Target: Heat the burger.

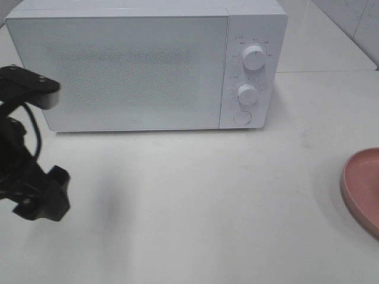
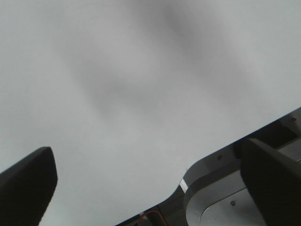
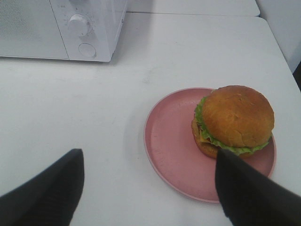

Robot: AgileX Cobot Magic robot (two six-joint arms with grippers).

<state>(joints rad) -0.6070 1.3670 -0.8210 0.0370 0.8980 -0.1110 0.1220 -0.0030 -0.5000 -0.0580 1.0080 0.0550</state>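
Note:
The burger [image 3: 233, 121], with a golden-brown bun and a lettuce edge, sits on a pink plate [image 3: 171, 150] in the right wrist view, off-centre toward one side. My right gripper [image 3: 150, 190] hovers open just short of the plate, and one dark finger [image 3: 251, 195] overlaps the plate's rim below the burger. In the high view only the plate's edge [image 1: 362, 189] shows at the far right, and the burger is out of frame there. The white microwave [image 1: 142, 65] stands at the back with its door shut. My left gripper [image 2: 150, 188] is open over bare table with nothing between its fingers.
My black left arm [image 1: 26, 177] hangs at the table's left edge, in front of the microwave's left corner. The microwave's two knobs and round button [image 1: 242, 117] face forward on its right panel. A grey metal mount [image 2: 221, 197] shows beside my left gripper.

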